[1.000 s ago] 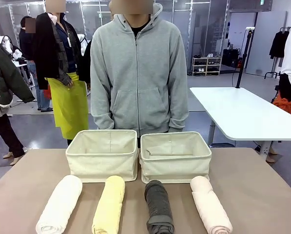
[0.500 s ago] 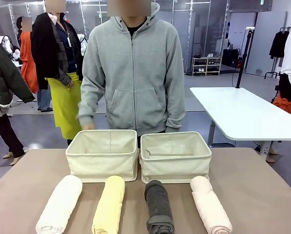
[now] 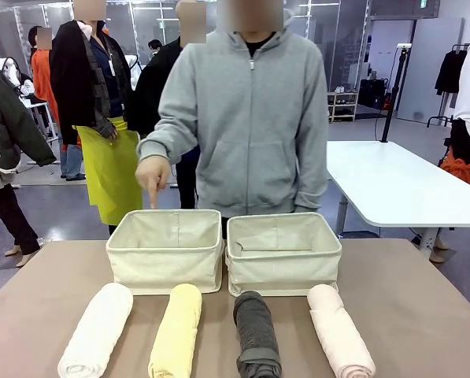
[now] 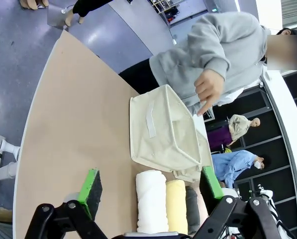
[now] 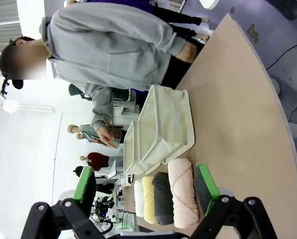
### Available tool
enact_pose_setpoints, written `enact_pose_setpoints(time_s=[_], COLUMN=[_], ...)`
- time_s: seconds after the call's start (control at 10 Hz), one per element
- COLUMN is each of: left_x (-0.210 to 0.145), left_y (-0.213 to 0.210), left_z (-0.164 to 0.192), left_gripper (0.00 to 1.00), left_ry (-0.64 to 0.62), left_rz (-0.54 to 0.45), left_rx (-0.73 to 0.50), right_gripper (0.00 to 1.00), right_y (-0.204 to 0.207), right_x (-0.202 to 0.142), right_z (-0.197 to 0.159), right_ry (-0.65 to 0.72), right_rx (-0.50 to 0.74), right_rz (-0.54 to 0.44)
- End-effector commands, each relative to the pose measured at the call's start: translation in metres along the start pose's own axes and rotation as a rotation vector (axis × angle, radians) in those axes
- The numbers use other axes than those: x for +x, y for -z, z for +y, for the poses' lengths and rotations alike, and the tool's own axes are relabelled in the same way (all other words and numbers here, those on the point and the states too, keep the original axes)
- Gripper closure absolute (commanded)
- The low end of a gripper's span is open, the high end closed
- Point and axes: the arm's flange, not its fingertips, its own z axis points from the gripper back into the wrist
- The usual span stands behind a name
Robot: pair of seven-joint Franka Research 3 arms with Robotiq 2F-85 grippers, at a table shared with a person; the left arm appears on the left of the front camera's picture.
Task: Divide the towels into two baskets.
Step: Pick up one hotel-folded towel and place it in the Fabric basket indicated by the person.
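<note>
At the near edge, four towels in a row; both pincers wide, holding nothing

Nearest the robot, left gripper [image 4: 150, 184] and right gripper [image 5: 144, 183]: jaws spread wide, green pads [image 4: 91, 186] well apart, nothing between them, nothing touched.

Beyond them, along the near edge of the tan tabletop [image 3: 423, 315], four rolled towels side by side with narrow gaps between, each lying lengthwise from near edge towards far edge. From the robot's left to its right:
- white towel [image 3: 97, 331], towards the near left corner, angled a little
- yellow towel [image 3: 177, 329], just beside it
- charcoal towel [image 3: 257, 335], just right of the middle
- pink towel [image 3: 341, 331], angled a little towards the near right corner

Just behind the rolls, by the table's far edge, two cream fabric baskets standing upright, side walls touching or very nearly so. Left basket [image 3: 164, 268] behind the white and yellow rolls, right basket [image 3: 282, 272] behind the charcoal and pink ones. Bare lining on show inside both.

At the far edge, a person in a grey hoodie [image 3: 254, 118]. One hand [image 3: 152, 173] held above the far rim of the left basket, index finger pointing down at it without touching. Other arm hanging down behind the right basket.
</note>
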Motion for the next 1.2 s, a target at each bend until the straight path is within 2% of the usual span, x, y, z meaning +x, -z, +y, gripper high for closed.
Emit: enact_pose_setpoints(time_s=[0.0,0.4,0.6,0.9,1.1], left_x=[0.001,0.0,-0.005,-0.027,-0.054], left_y=[-0.002,0.0,0.031,0.112,0.155], left_z=[0.002,0.0,-0.042,-0.104,-0.137], left_gripper=[0.0,0.0,0.0,0.0,0.0], left_ry=[-0.006,0.0,0.149,0.397,0.513], left_rz=[-0.011,0.001,0.15,0.414,0.549], left_rx=[-0.022,-0.001,-0.013,0.148,0.189], right_gripper=[0.0,0.0,0.0,0.0,0.0], right_y=[-0.001,-0.001,-0.001,-0.001,-0.001], right_x=[-0.001,-0.001,-0.001,-0.001,-0.001], right_z=[0.002,0.002,0.002,0.002,0.002], right_ry=[-0.007,-0.007,-0.007,-0.007,-0.007], right_rx=[0.014,0.014,0.014,0.014,0.014], right_rz=[-0.007,-0.007,-0.007,-0.007,-0.007])
